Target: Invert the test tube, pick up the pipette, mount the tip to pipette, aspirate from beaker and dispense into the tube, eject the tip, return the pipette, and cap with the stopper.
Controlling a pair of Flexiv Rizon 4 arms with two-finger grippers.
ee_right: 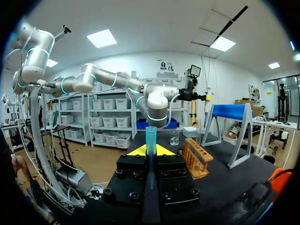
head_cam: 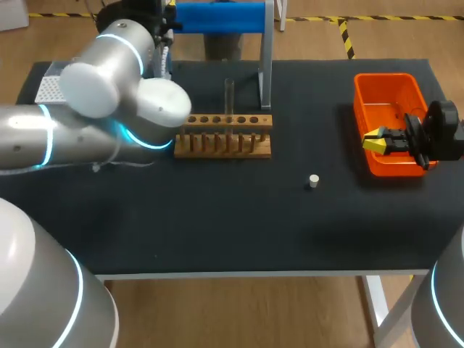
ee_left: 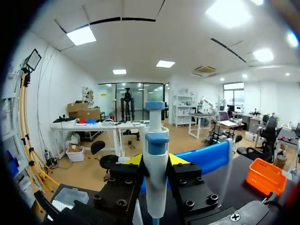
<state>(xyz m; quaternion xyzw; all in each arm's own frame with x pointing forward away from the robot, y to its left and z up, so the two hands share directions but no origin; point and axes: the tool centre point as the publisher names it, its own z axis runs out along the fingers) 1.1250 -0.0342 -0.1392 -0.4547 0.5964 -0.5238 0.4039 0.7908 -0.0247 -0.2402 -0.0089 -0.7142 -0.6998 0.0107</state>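
In the left wrist view my left gripper point(ee_left: 156, 162) is shut on a white pipette point(ee_left: 156, 140) with a blue top, held upright between the yellow tips. In the head view that gripper shows at the top edge, past the left arm's wrist, at the table's back left. My right gripper point(head_cam: 377, 140) hangs over the orange bin point(head_cam: 377, 83). In its wrist view the right gripper point(ee_right: 150, 151) is shut on a thin blue pipette tip point(ee_right: 151, 136). A clear test tube point(head_cam: 229, 94) stands upright in the wooden rack point(head_cam: 225, 138). A small white stopper point(head_cam: 313, 180) lies on the mat in front of the rack, to its right.
A blue-topped stand point(head_cam: 221, 18) rises behind the rack. A tip box point(head_cam: 47, 87) sits at the back left corner. A glass beaker point(ee_right: 174, 138) shows beyond the rack in the right wrist view. My left arm point(head_cam: 109, 109) covers the table's left side.
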